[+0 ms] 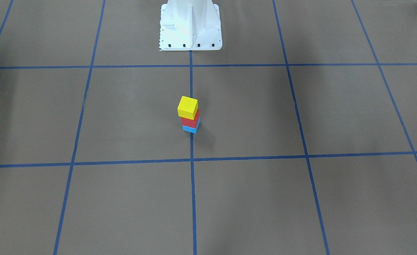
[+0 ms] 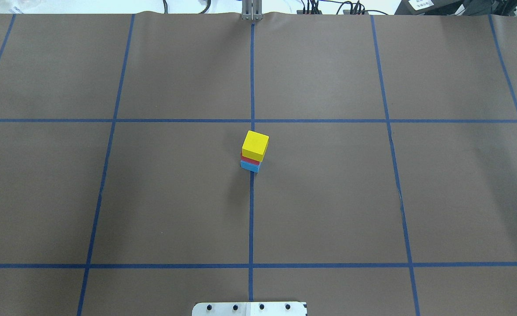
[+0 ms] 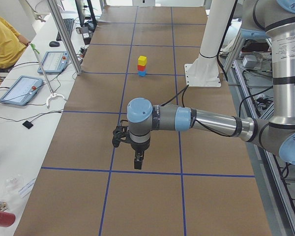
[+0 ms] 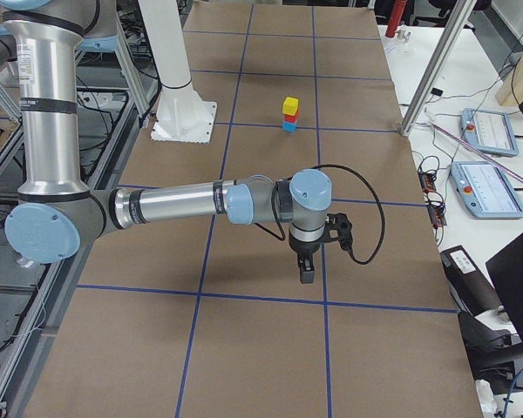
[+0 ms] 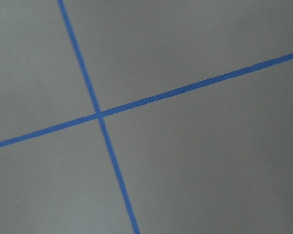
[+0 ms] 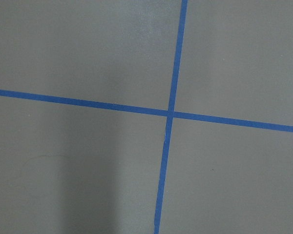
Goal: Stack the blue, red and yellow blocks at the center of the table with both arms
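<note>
1. Worktop [image 2: 175, 197]: brown sheet, gridded in blue tape.
2. Base [image 1: 190, 24]: white pedestal at the robot's edge of the worktop. It is my landmark for everything below.
3. Left arm [image 3: 206, 120]: reaches out level from the base toward the robot's left end. Right arm [image 4: 183, 205]: does the same toward the right end.
4. Left pincer [image 3: 137, 162]: points down above the worktop, well apart from the base. I see it only from the side camera, so I cannot tell how far it is parted, but it holds nothing.
5. Right pincer [image 4: 306, 274]: also points down, well apart from the base. Again I cannot tell its opening, but it too holds nothing.
6. Blocks: one stack straight out in front of the base, on the tape line [image 2: 251, 219] running from it. The blue block [image 2: 248, 166] sits on the worktop, the red block [image 2: 249, 161] on it, and the yellow block [image 2: 255, 145] on top, slightly askew.
</note>
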{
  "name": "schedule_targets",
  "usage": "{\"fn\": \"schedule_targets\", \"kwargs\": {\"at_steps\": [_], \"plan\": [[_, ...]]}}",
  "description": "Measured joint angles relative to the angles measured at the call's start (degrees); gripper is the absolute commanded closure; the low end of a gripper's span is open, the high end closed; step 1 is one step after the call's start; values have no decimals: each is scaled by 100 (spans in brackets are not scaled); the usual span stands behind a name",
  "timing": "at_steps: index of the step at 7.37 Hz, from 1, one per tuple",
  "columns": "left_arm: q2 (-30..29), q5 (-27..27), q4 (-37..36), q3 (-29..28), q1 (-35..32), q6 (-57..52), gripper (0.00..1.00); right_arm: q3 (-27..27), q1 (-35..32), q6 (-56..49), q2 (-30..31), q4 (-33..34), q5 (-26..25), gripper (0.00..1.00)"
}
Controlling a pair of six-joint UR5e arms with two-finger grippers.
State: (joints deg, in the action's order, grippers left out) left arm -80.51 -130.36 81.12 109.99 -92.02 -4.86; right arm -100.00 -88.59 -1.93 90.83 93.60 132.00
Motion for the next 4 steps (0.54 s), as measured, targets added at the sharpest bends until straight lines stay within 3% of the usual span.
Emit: {"fn": "schedule_targets", "kwargs": {"at_steps": [4], "plan": [[20,39,-14,190,4,-24,0,7,0,0,17,8,-2,0]]}}
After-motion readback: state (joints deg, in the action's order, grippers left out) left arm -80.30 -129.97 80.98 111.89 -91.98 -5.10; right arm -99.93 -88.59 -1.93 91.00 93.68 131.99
